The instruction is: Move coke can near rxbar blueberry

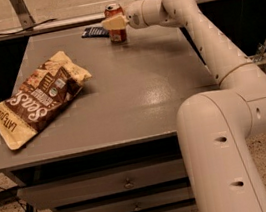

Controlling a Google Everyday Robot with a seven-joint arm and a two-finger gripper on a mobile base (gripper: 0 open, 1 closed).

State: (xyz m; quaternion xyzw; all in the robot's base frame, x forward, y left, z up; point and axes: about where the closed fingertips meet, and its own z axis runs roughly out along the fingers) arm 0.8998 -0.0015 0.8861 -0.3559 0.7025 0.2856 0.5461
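Where the counter (136, 92) meets its near-left corner: snack bag (40, 95), flat | far edge: coke can (118, 35) upright, just beside rxbar blueberry (93, 32) | same spot: gripper (114, 23) from the right edge, fingers open at coke can.

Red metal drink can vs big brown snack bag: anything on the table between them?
Nothing: bare grey tabletop between the red metal drink can and the brown snack bag, per the camera view. The gripper is at the can.
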